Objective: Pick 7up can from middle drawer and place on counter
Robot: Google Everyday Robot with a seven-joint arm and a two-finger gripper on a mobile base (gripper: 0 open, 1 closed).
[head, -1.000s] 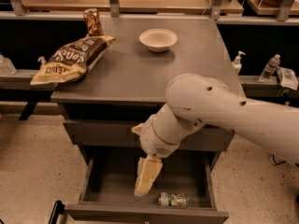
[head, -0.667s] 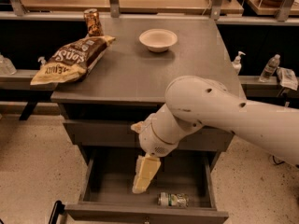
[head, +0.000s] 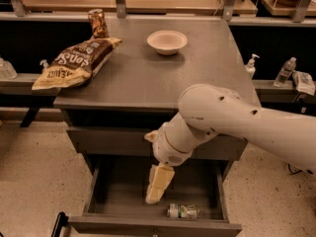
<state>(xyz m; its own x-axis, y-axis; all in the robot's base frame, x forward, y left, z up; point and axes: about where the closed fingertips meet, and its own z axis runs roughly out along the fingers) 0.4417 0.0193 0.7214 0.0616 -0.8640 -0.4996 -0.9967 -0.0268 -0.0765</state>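
Observation:
The 7up can [head: 183, 211], silver-white with green print, lies on its side on the floor of the open middle drawer [head: 106, 196], near the front wall and right of centre. My gripper [head: 153, 196] hangs from the white arm down into the drawer, its cream fingers [head: 159, 180] pointing down, just left of and slightly above the can, apart from it. The grey counter [head: 148, 78] is the cabinet top above the drawer.
On the counter stand a white bowl [head: 167, 41] at the back, a brown chip bag [head: 74, 63] at the left edge and a brown-copper can [head: 98, 23] at the back left. Bottles [head: 286, 70] stand on a low shelf at the right.
The gripper has shifted slightly right and a little deeper into the drawer. The can has not moved.

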